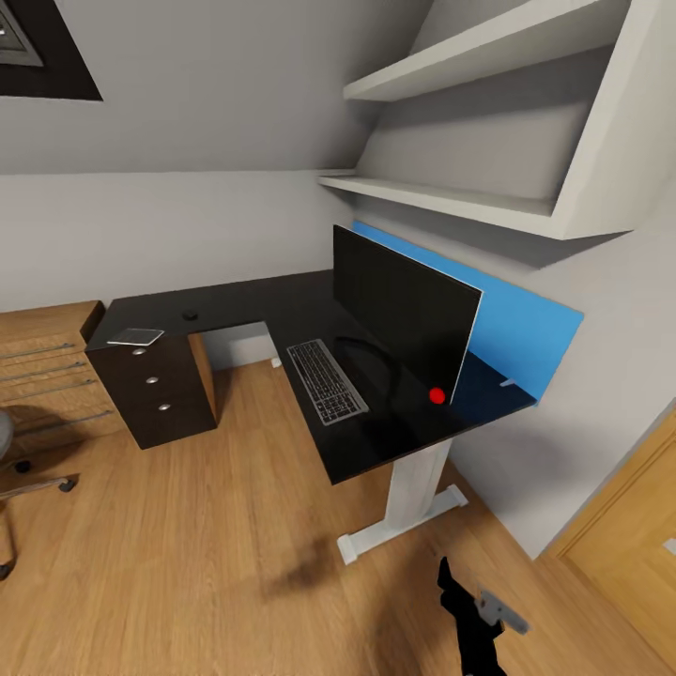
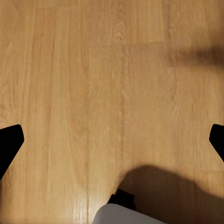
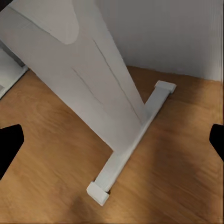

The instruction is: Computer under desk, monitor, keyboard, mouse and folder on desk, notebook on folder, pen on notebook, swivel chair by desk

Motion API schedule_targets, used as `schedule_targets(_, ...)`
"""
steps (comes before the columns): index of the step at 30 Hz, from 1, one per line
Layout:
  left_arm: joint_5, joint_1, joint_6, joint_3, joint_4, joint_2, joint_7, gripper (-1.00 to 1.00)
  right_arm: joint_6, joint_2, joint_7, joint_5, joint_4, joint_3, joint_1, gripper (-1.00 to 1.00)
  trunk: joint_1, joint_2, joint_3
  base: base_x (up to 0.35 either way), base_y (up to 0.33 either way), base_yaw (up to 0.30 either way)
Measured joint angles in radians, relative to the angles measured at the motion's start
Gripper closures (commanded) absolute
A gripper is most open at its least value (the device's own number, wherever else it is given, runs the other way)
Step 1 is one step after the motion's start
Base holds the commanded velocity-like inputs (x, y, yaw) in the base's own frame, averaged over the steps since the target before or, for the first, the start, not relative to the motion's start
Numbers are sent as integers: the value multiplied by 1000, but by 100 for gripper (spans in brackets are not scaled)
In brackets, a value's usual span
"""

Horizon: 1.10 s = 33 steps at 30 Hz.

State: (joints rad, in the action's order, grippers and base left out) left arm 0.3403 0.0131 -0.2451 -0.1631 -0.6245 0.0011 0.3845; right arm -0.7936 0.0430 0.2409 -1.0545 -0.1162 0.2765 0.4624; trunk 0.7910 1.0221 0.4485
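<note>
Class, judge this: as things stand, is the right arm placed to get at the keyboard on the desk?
Probably not yet. The right gripper hangs low near the floor, open, facing the desk leg, while the keyboard lies up on the desk. Nothing blocks it; the arm must rise.

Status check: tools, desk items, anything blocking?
Both tools open, empty: left tool over bare floor, right tool facing desk leg. Monitor and keyboard on desk, side by side. Swivel chair off left, apart from desk. Nothing blocking.
</note>
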Motion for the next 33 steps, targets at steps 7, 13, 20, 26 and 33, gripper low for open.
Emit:
schedule_targets(7,0,0,4,1,0,0,1,-100,-7,-15,3,15,107,0,0,-100,0,0,0,0,0,0)
schedule_targets(13,0,0,6,1,0,0,1,-100,-6,-12,4,17,127,1,0,-100,0,0,0,0,0,0)
schedule_targets(20,0,0,8,0,0,-1,2,-100,-5,-10,3,19,128,2,0,-100,0,0,0,0,0,0)
schedule_targets(26,1,0,8,0,1,-1,0,-100,-5,-9,2,24,129,3,0,-100,0,0,0,0,0,0)
schedule_targets(33,1,0,8,0,1,-1,-1,-100,-7,9,0,24,129,4,0,-100,0,0,0,11,20,94)
